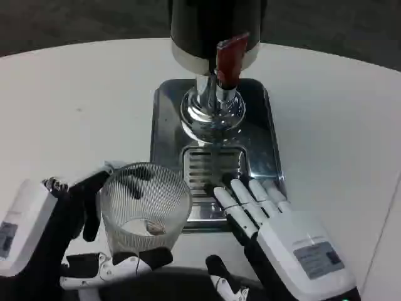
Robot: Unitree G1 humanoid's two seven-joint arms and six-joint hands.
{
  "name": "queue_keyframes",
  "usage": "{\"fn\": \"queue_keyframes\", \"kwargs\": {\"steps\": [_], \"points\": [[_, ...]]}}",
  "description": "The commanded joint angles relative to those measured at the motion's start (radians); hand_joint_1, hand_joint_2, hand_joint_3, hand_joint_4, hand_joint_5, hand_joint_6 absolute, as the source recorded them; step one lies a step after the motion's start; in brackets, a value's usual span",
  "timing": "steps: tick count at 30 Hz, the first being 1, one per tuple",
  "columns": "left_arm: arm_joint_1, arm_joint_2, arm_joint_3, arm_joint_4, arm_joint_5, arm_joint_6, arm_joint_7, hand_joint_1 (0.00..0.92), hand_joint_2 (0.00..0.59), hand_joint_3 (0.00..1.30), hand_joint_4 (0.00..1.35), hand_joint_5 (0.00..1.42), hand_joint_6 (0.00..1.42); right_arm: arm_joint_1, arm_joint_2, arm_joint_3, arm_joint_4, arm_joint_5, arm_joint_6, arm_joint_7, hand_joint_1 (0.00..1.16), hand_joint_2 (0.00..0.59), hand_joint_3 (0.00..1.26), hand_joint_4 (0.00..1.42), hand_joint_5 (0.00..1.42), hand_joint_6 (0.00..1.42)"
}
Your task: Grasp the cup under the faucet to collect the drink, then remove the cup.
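A clear ribbed plastic cup (145, 207) is held in the air at the front left of the dispenser's metal base (166, 119), and my left hand (75, 232) grips it with fingers wrapped around its sides. The cup is to the left of and nearer than the faucet spout (224, 94), whose red tap handle (230, 56) sticks out from the black dispenser body (213, 25). My right hand (269, 219) hovers with its fingers stretched forward and apart, above and in front of the slotted drip grate (210, 169); it holds nothing.
The dispenser's chrome column (210, 110) rises from the middle of the metal base. The round white table (326, 125) extends to either side, its far edge curving against a dark floor (75, 22).
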Motion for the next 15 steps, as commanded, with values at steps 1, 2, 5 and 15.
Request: {"fn": "queue_keyframes", "kwargs": {"steps": [1, 2, 5, 15], "points": [[-0.011, 0.001, -0.001, -0.003, -0.001, -0.012, 0.012, 0.465, 0.129, 0.93, 1.06, 1.26, 1.39, 0.019, 0.001, -0.008, -0.019, -0.003, 0.002, -0.018, 0.47, 0.497, 0.08, 0.0, 0.0, 0.0], [-0.011, 0.001, -0.001, -0.002, 0.0, -0.013, 0.013, 0.465, 0.129, 0.93, 1.06, 1.26, 1.39, 0.019, 0.001, -0.009, -0.019, -0.002, 0.002, -0.018, 0.47, 0.496, 0.08, 0.0, 0.0, 0.0], [-0.012, 0.001, -0.001, -0.002, 0.001, -0.013, 0.013, 0.466, 0.128, 0.93, 1.06, 1.26, 1.39, 0.017, 0.001, -0.011, -0.018, 0.0, 0.002, -0.016, 0.47, 0.496, 0.09, 0.0, 0.0, 0.0], [-0.025, -0.004, -0.006, 0.012, -0.004, 0.0, 0.013, 0.466, 0.124, 0.93, 1.06, 1.26, 1.39, 0.016, 0.012, -0.014, -0.02, 0.0, 0.009, -0.011, 0.48, 0.495, 0.09, 0.01, 0.0, 0.0]]}}
